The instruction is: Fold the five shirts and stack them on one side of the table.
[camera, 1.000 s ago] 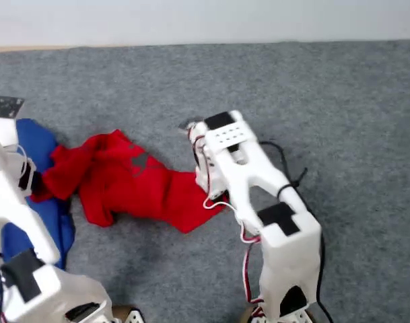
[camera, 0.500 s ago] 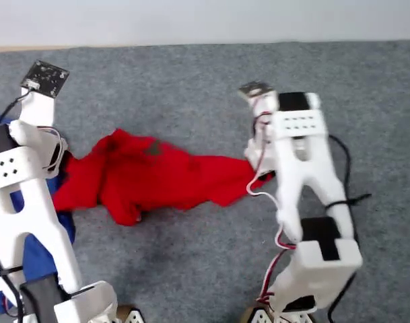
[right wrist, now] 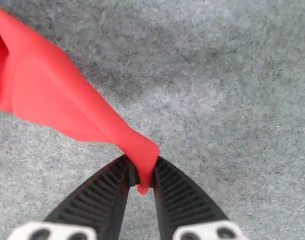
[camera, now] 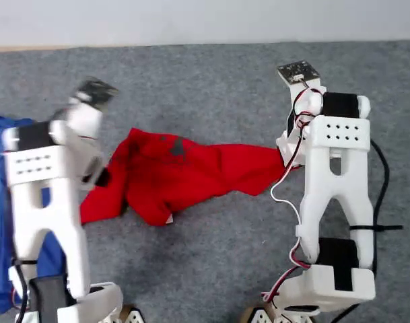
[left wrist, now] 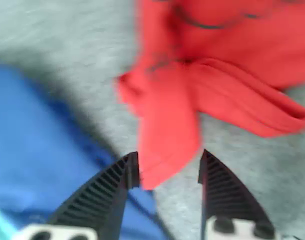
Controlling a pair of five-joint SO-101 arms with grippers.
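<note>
The red shirt (camera: 184, 171) lies crumpled and stretched across the middle of the grey table (camera: 211, 81) in the high view. The right gripper (right wrist: 141, 170) pinches its right-hand tip (jaws pressed onto the cloth). The left gripper (left wrist: 168, 156) hangs spread over the shirt's left end, beside a blue shirt (left wrist: 37, 130) at the left edge.

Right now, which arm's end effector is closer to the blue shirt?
Left. The left end effector hangs open over a corner of the red shirt, right next to the blue shirt. The right end effector pinches the red shirt's other end, far from the blue one.
</note>
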